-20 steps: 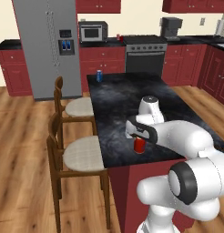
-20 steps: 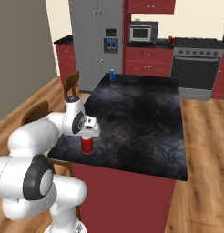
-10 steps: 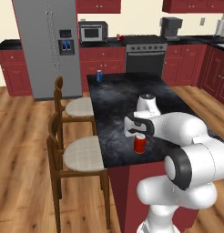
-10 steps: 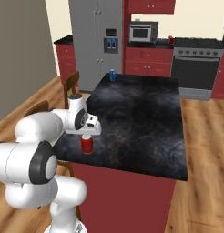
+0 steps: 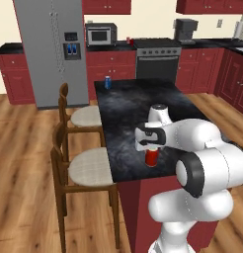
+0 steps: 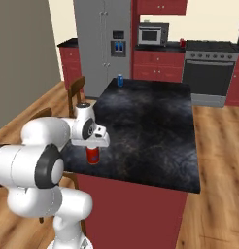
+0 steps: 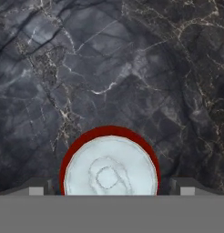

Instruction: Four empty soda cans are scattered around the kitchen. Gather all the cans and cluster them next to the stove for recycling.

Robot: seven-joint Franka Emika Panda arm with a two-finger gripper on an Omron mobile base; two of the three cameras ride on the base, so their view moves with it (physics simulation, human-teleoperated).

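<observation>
The hand (image 7: 109, 191) hangs directly over a red soda can (image 5: 151, 157) that stands upright on the black marbled tabletop (image 5: 128, 106), close to its near edge and toward the side lined with wooden stools (image 5: 89, 168). In the hand view the can's silver top (image 7: 110, 168) sits centred between the two fingertips (image 7: 37, 187), which stand spread as wide as they go on either side of it, with nothing held. A blue and white soda can (image 5: 107, 82) stands near the far corner of the same tabletop. Another red can (image 6: 182, 43) rests on the back counter just beside the stove (image 6: 209, 68), between it and the microwave (image 6: 152, 34).
</observation>
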